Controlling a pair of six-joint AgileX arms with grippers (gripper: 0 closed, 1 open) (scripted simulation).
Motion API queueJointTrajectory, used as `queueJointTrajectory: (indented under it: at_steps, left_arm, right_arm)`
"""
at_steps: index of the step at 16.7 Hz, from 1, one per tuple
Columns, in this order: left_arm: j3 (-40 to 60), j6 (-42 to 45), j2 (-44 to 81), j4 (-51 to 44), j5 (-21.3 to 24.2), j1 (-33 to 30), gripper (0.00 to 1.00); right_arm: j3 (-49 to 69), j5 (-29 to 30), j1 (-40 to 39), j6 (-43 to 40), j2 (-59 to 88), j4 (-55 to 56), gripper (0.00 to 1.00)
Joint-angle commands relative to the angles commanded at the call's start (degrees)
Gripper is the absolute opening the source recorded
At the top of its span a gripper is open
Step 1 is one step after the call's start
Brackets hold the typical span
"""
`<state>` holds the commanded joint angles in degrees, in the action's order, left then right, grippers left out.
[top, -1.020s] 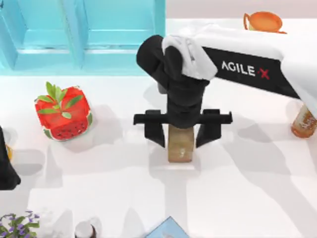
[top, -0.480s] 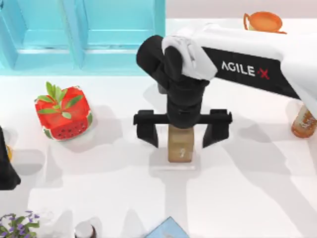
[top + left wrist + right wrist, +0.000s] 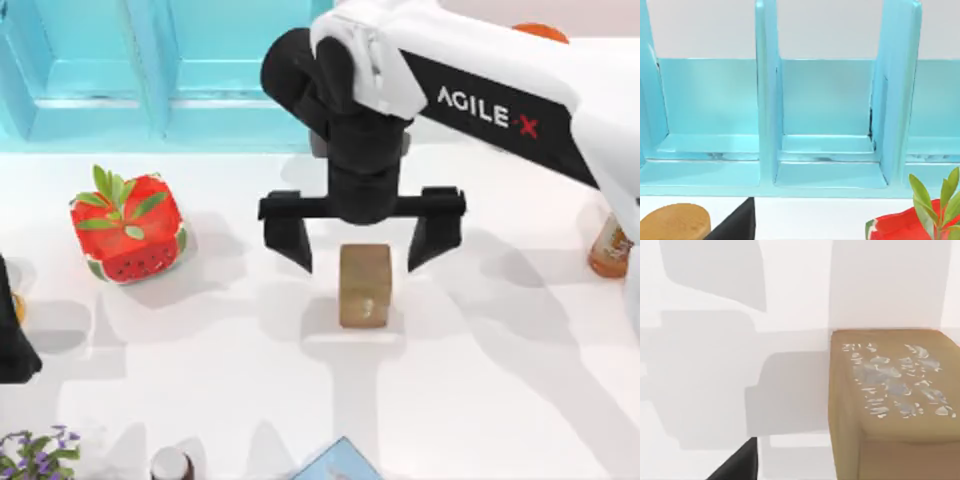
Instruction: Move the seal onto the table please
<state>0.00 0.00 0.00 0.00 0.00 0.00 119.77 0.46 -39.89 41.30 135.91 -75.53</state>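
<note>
The seal (image 3: 364,285), a small tan-brown upright block with a faint pale mark, stands on the white table (image 3: 480,380) near the middle. My right gripper (image 3: 362,243) hangs open just above and behind it, one finger on each side, touching nothing. The right wrist view shows the seal's top (image 3: 892,385) with pale flecks, resting on the table (image 3: 715,365). My left arm (image 3: 12,335) is parked at the table's left edge.
A turquoise shelf cabinet (image 3: 150,70) lines the back left. A red watermelon cube (image 3: 128,228) with green leaves sits on the left. An orange-brown bottle (image 3: 610,248) stands at the right edge. A purple plant (image 3: 35,455) and small items line the front edge.
My right gripper spread its fingers wider, let go of the seal and rose back toward the cabinet. The seal stays standing on the table.
</note>
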Motion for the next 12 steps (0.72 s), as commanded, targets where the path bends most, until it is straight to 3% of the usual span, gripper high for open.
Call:
queueJointTrajectory:
  at_steps: [7,12]
  left_arm:
    - [0.0,0.0,0.0,0.0,0.0,0.0,1.00]
    - [0.0,0.0,0.0,0.0,0.0,0.0,1.00]
  right_arm:
    - [28.5,-0.3,0.3,-0.2,3.6,-23.0,1.00]
    - [33.9,0.0,0.5,-0.4,4.0,-28.2,1.00]
